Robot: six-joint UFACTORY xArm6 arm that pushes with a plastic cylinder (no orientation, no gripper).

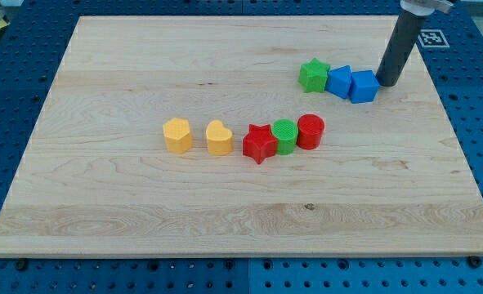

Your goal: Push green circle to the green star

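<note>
The green circle (284, 135) sits near the board's middle, squeezed between a red star (259, 144) on its left and a red circle (310, 131) on its right. The green star (314, 75) lies toward the view's upper right, touching a blue block (339, 82), which touches a blue cube (364, 86). My tip (387, 82) rests on the board just right of the blue cube, well up and right of the green circle.
A yellow hexagon-like block (176, 135) and a yellow heart (219, 137) stand left of the red star. The wooden board (143, 212) lies on a blue pegboard table; its right edge is near my rod.
</note>
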